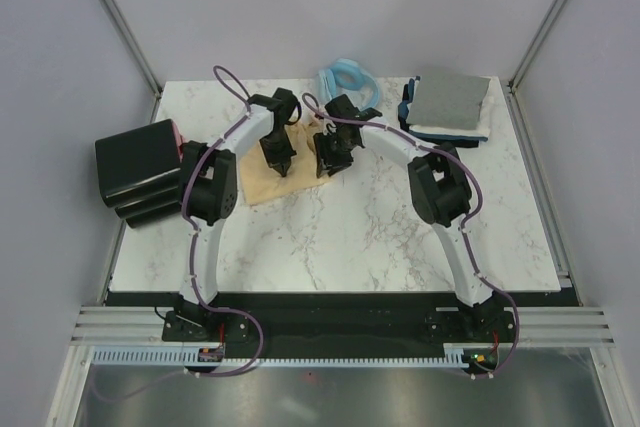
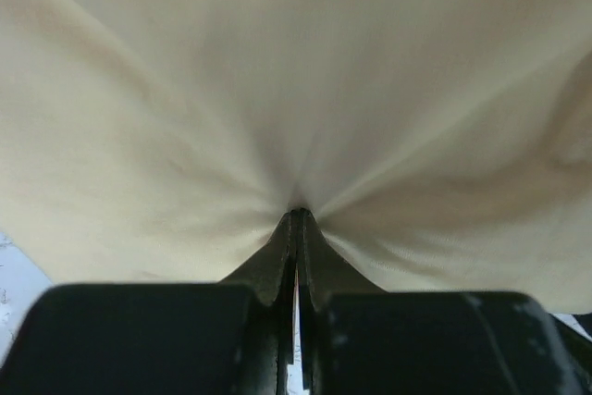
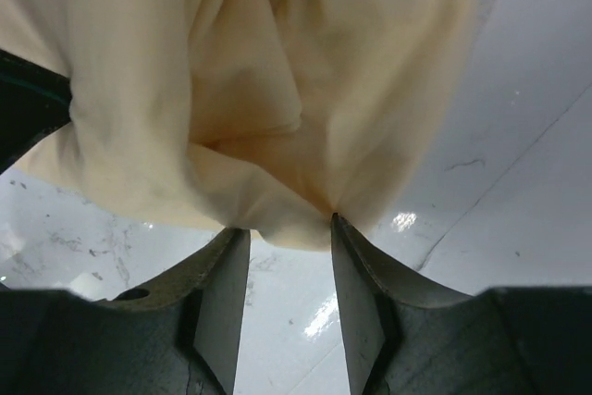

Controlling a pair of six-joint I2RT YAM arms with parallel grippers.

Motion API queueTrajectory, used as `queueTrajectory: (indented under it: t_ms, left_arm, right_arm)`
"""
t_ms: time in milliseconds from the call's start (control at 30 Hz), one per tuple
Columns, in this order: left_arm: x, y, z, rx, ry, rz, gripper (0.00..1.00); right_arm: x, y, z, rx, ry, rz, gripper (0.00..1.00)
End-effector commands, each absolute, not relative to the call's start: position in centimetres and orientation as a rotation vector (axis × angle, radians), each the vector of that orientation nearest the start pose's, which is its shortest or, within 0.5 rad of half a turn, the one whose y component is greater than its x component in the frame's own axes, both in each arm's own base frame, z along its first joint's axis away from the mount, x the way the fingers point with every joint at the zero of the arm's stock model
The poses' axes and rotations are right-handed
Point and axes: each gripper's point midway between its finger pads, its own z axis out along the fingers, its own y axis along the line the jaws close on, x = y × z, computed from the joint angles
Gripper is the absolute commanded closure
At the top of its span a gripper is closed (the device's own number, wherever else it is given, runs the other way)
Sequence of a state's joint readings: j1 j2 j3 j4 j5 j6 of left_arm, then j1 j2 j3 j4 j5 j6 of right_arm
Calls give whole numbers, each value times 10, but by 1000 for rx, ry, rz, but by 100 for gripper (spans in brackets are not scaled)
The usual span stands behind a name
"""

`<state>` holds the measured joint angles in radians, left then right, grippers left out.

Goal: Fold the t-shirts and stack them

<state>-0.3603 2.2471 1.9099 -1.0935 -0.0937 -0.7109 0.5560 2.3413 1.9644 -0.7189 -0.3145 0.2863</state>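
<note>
A pale yellow-cream t-shirt [image 1: 259,188] lies bunched on the marble table [image 1: 400,237], left of the middle, with both grippers on it. My left gripper [image 1: 281,169] is shut on a pinch of this cloth, which fans out from its fingertips [image 2: 298,215] and fills the left wrist view [image 2: 277,71]. My right gripper [image 1: 328,168] stands beside it with jaws apart, and a fold of the cream shirt [image 3: 277,90] bulges between its fingertips [image 3: 289,228]. At the back right sits a stack of folded t-shirts with grey on top [image 1: 451,101], white [image 1: 452,133] and dark navy beneath.
A black box [image 1: 140,172] with a pink-red side sits at the table's left edge. A light blue ring-shaped thing [image 1: 348,79] lies at the back centre, just behind the right wrist. White walls close in the table on three sides.
</note>
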Motion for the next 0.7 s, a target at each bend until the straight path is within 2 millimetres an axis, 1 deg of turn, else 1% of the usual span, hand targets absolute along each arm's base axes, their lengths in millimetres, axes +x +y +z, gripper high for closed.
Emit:
queueTrajectory:
  t_ms: [0,67,133,167,200,233,267,300,333,367,400,433,467,500,533,567,600,633,667]
  left_arm:
    - [383,-169,30,-441,3010,63,98]
    - [376,-169,27,-421,3023,80,98]
    - [372,-173,26,-389,3034,87,98]
    - [369,-173,24,-366,3043,93,98]
    - [367,-174,23,-352,3050,98,98]
    - [363,-176,22,-329,3054,105,98]
    - [358,-176,22,-312,3062,114,98]
    - [355,-177,23,-296,3064,117,98]
    - [349,-180,23,-272,3071,125,98]
    - [342,-179,21,-258,3083,141,98]
    - [337,-181,25,-231,3077,148,98]
    - [332,-182,24,-210,3082,157,98]
    - [322,-179,21,-190,3100,178,98]
    - [317,-183,25,-159,3095,177,98]
    - [311,-183,25,-137,3101,180,98]
    - [300,-181,21,-115,3117,201,98]
    - [295,-187,27,-66,3098,184,98]
    - [285,-186,24,-29,3112,205,98]
    - [280,-188,25,2,3104,209,98]
  right_arm:
    - [406,330,14,-520,2789,600,54]
    - [398,330,5,-532,2816,578,57]
    - [393,329,0,-540,2839,571,63]
    - [389,328,1,-543,2850,571,69]
    - [383,325,-2,-544,2868,567,80]
    - [381,325,9,-542,2853,574,82]
    - [378,324,13,-546,2851,575,83]
    - [371,319,12,-550,2866,568,83]
    - [370,319,29,-548,2835,579,82]
    - [367,317,37,-546,2828,580,82]
    - [361,312,41,-543,2831,575,79]
    - [361,311,67,-539,2780,587,78]
    - [360,306,77,-525,2762,570,77]
    - [354,299,80,-512,2766,559,75]
    - [354,295,105,-494,2714,563,74]
    - [353,287,113,-476,2703,539,73]
    - [350,280,116,-461,2703,521,73]
    - [348,273,134,-437,2671,519,73]
    - [346,267,138,-424,2665,493,72]
